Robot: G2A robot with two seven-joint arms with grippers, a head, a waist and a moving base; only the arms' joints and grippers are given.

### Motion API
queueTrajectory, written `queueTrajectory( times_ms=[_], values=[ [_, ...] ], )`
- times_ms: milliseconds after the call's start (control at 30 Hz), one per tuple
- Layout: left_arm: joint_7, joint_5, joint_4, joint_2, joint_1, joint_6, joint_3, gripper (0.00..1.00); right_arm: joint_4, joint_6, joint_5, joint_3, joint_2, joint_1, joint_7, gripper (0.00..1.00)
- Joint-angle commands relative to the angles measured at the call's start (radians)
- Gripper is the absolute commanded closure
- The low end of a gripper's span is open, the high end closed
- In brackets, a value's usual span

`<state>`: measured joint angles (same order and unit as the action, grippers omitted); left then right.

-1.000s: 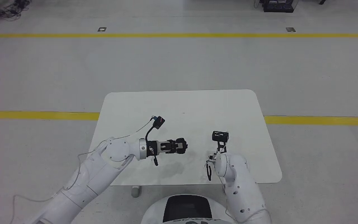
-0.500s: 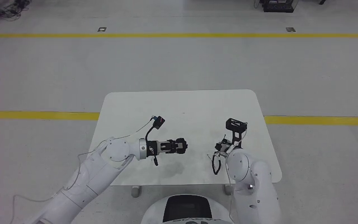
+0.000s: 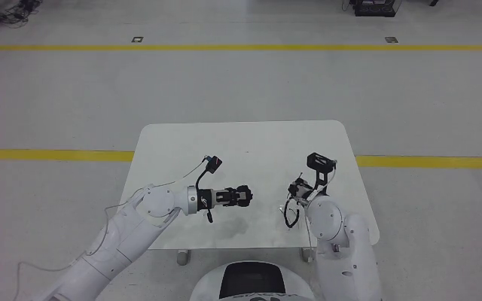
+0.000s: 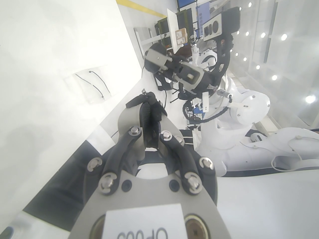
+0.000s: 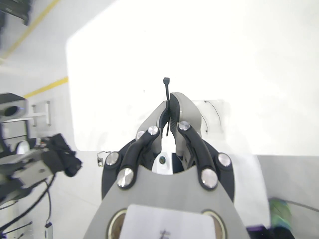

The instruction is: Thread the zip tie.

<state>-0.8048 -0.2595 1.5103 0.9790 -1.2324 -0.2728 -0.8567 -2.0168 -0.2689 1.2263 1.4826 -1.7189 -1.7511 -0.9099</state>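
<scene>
Left hand: the left gripper [image 4: 149, 104] hangs over the near half of the white table [image 3: 241, 139] and points sideways toward the other arm. Its dark-padded fingers are pressed together with no gap. I cannot tell whether anything is pinched between them.

Ahead of the left hand: a clear plastic bag [image 4: 82, 89] lies flat on the tabletop, beyond the fingertips and off to one side, apart from them. Two spare ties [image 4: 93, 85], thin and black, lie inside it side by side.

Between the hands: a stretch of white tabletop separates the two grippers, which are well apart.

Right hand: the right gripper [image 5: 170, 98] is raised off the table over its near right part, closed narrow on the zip tie [image 5: 166, 88].

Zip tie: it is black, slim and straight. The strap runs up between the two pads, and the small square head sticks out past the fingertips, touching nothing. A short length of strap shows behind the pads, inside the hand.

Beside the right hand: the clear bag lies on the table just past the fingertips on one side. The left gripper shows farther off on the other side.

Edges: both hands are closer to the table's near edge than to its far one. White tabletop stretches ahead of the right hand's fingertips to the far edge and its rounded corner. The table's right edge is near the right arm.

Floor: a yellow line [image 3: 68, 155] runs across the grey floor level with the table.
</scene>
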Motion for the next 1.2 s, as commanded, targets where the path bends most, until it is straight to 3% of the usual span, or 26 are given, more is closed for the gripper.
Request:
queueTrajectory(
  times_ms=[0,133,233,400,600,900,967,1000,1067,1167],
  values=[
    [0.000,0.000,0.000,0.000,0.000,0.000,0.000,1.00,0.022,0.100,-0.215,0.056,0.005,0.008,0.045,1.00],
    [0.000,0.000,0.000,0.000,0.000,0.000,0.000,1.00,0.114,0.288,-0.458,0.162,0.024,0.063,-0.019,1.00],
    [0.000,0.000,0.000,0.000,0.000,0.000,0.000,1.00,0.214,0.378,-0.603,0.231,0.042,0.139,-0.099,1.00],
    [0.000,0.000,0.000,0.000,0.000,0.000,0.000,1.00,0.364,0.462,-0.781,0.298,0.070,0.265,-0.217,1.00],
    [0.000,0.000,0.000,0.000,0.000,0.000,0.000,1.00,0.526,0.550,-0.930,0.313,0.099,0.374,-0.330,1.00],
    [0.000,0.000,0.000,0.000,0.000,0.000,0.000,1.00,0.526,0.550,-0.930,0.313,0.099,0.374,-0.330,1.00],
    [0.008,-0.003,0.000,0.000,-0.002,0.001,0.000,1.00,0.539,0.586,-0.947,0.309,0.099,0.353,-0.267,1.00],
    [0.040,-0.026,-0.001,0.003,-0.010,0.002,0.001,1.00,0.526,0.609,-0.928,0.297,0.102,0.342,-0.250,1.00],
    [0.071,-0.065,0.003,0.010,-0.015,-0.007,0.009,1.00,0.535,0.609,-1.051,0.278,0.105,0.296,-0.220,1.00],
    [0.089,-0.084,0.008,0.020,-0.003,-0.019,0.025,1.00,0.501,0.609,-1.151,0.271,0.116,0.247,-0.237,1.00]
  ],
)
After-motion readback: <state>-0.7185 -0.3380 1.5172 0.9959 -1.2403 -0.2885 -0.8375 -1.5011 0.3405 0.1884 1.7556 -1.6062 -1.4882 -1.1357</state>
